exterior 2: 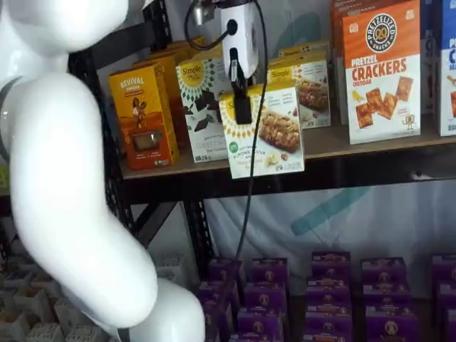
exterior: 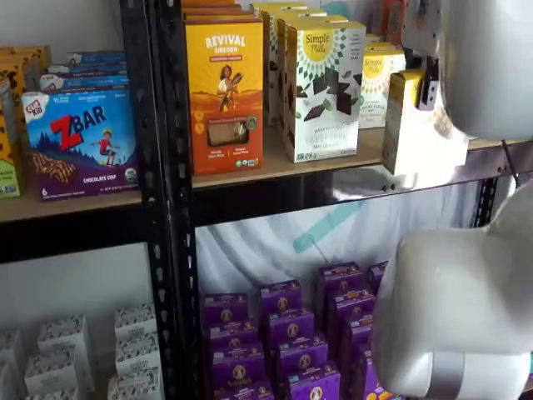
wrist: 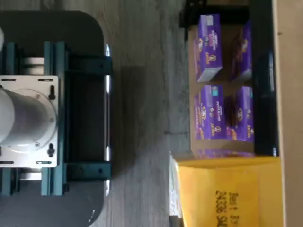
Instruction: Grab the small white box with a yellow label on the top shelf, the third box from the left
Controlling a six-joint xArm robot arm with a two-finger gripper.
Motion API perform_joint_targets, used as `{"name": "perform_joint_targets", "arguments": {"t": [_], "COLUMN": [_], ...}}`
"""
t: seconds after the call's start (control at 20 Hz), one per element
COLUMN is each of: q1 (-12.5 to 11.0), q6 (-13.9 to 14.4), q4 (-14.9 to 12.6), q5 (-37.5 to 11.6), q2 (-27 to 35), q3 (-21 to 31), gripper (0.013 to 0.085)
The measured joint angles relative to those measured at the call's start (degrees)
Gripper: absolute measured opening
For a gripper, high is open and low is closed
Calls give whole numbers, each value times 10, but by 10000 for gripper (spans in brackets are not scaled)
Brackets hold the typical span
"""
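The small white box (exterior 2: 265,135), cream with a yellow sunburst circle and a bar picture, hangs tilted in front of the top shelf (exterior 2: 356,144), its lower edge in front of the dark front rail. My gripper (exterior 2: 242,107) comes down from above, and a black finger (exterior 2: 241,96) lies against the box's front face. In a shelf view the box (exterior: 408,125) shows side-on, out past the shelf board (exterior: 275,169), with the gripper (exterior: 427,87) at its upper part. The gripper is shut on the box. The wrist view shows the box's yellow top at the lower right.
On the top shelf stand an orange carton (exterior 2: 142,117), a taller white carton with chocolate squares (exterior 2: 201,100), another short white carton (exterior 2: 311,82) and a cracker carton (exterior 2: 381,71). Purple boxes (exterior 2: 328,285) fill the lower shelf. My white arm (exterior 2: 64,178) fills the left.
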Motion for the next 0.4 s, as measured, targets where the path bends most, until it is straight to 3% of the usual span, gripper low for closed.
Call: {"name": "perform_joint_targets", "arguments": {"t": [0.4], "q1": [7], "q6": [6], "q4": [-3], "q5": [3], "q2": [-52], "q3": [51], "gripper": [330]}}
